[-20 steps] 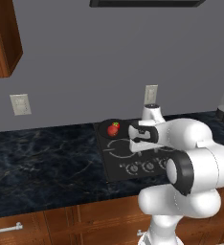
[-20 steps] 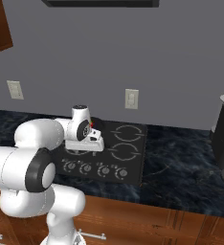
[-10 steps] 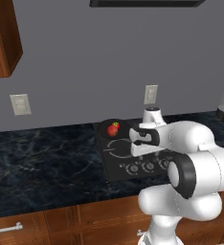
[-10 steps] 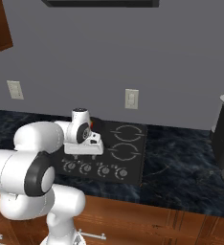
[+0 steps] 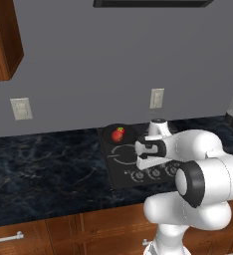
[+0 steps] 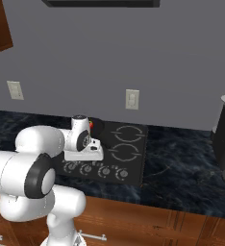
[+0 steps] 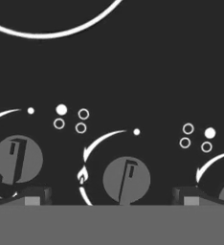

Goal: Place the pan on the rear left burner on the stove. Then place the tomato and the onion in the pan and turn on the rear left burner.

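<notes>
Your arm has only edged slightly lower, and the gripper (image 7: 111,196) now hangs over the knob row with its jaws spread wide and nothing between them. You can see the two fingertips (image 7: 35,195) flanking a knob (image 7: 126,180) in the hand view. The pan (image 5: 119,133) sits on the rear left burner (image 5: 130,131), with the tomato (image 5: 118,134) inside it. From the left base view the onion may lie hidden behind the tomato; you cannot tell. Counter (image 5: 44,169) lies dark to the stove's left.
</notes>
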